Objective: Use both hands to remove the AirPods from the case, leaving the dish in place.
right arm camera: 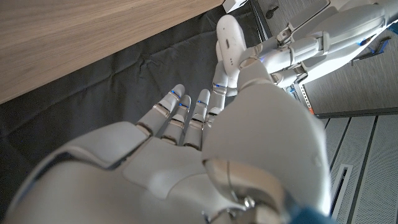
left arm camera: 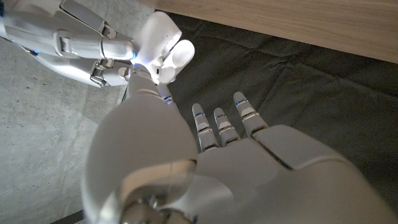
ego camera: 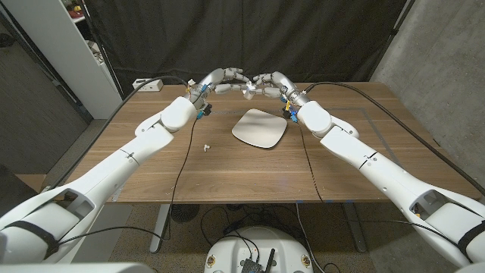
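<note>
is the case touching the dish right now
Apart. In the head view both hands, left and right, hold the case up beyond the dish, with bare table between them.

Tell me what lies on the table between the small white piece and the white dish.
Nothing: in the head view, the wood between the small white piece and the white dish is bare table.

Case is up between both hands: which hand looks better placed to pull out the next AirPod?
Left, probably. In the left wrist view the right hand grips the open case from the side, while the left hand has a fingertip at its opening.
</note>
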